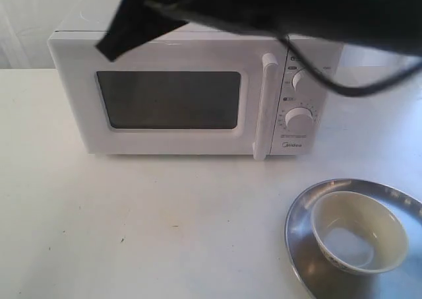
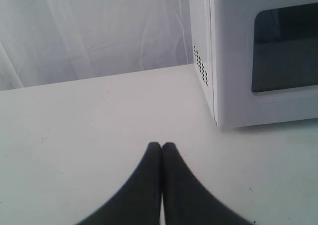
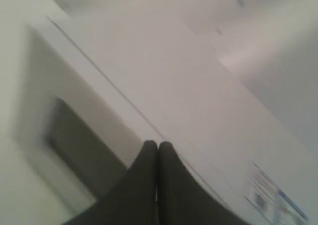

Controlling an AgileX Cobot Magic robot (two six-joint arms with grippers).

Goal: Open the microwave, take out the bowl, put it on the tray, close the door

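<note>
The white microwave (image 1: pixel 184 94) stands at the back of the table with its door (image 1: pixel 165 101) shut and the tall bar handle (image 1: pixel 266 104) flush. At the front right the cream bowl (image 1: pixel 359 232) sits upright in the silver tray (image 1: pixel 310 210). My right gripper (image 1: pixel 109 47) hangs shut and empty just above the microwave's top front edge (image 3: pixel 164 101), over the door's upper left corner. High over the bare table, my left gripper (image 2: pixel 161 145) is shut on nothing, to the left of the microwave's side (image 2: pixel 201 46).
Two round knobs (image 1: pixel 300 117) sit right of the handle. A sticker (image 3: pixel 273 195) lies on the microwave's top. My right arm and its black cable (image 1: pixel 356 88) cross the upper part of the exterior view. A white curtain (image 2: pixel 89 31) hangs behind the table.
</note>
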